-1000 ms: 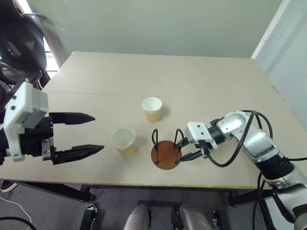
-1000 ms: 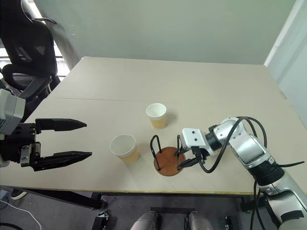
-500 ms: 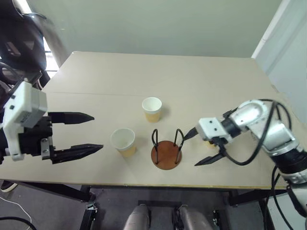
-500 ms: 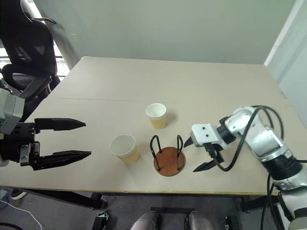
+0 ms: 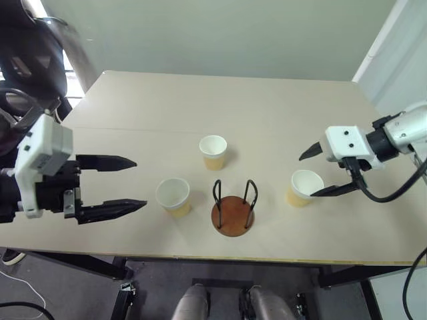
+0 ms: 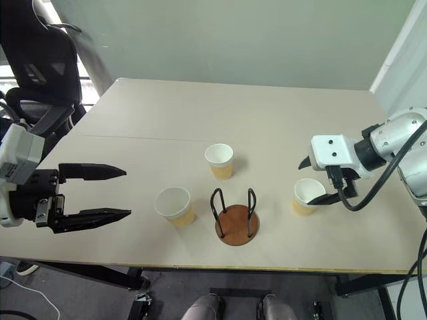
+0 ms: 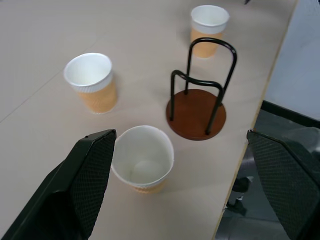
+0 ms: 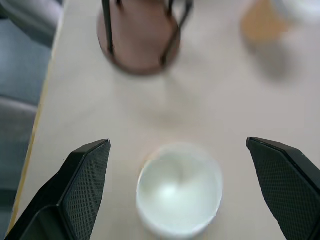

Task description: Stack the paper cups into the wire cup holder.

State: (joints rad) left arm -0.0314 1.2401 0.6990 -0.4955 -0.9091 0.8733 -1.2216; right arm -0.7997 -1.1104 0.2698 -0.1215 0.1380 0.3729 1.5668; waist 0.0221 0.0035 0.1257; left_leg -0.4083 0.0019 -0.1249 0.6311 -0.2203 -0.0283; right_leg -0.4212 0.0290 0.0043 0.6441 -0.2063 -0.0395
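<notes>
A pale beige worktop [image 5: 267,113] carries the whole set. Near its front edge, at the lower centre of the head views, stands the wire cup holder [image 5: 232,208]: a round reddish-brown disc base with two upright black wire loops, and no cup inside it.

Three small tapered paper cups, tan-yellow outside and white inside with a rolled white rim, stand upright and apart from one another around it. The first cup [image 5: 213,151] sits just above the holder in the frame, a little to the left. The second cup [image 5: 173,196] stands to the left of the holder, near it but not touching. The third cup [image 5: 304,187] stands to the right of the holder, with bare worktop between them.

The right gripper [image 5: 320,171], a white block with two black fingers, hangs at the right of the frame just above and beside the third cup. Its fingers are spread wide, one above the cup in the picture and one at the cup's lower right, and they hold nothing. In the right wrist view the two fingers [image 8: 82,180] stand far apart with the white mouth of the cup [image 8: 179,187] between them and lower down, and the holder blurred beyond.

The left gripper [image 5: 127,183] is at the left of the frame, its black fingers also wide apart and empty, pointing toward the second cup and well short of it. In the left wrist view that cup [image 7: 143,159] lies between the two fingers [image 7: 90,170].

A black office chair [image 6: 37,60] stands at the upper left, beyond the worktop.
</notes>
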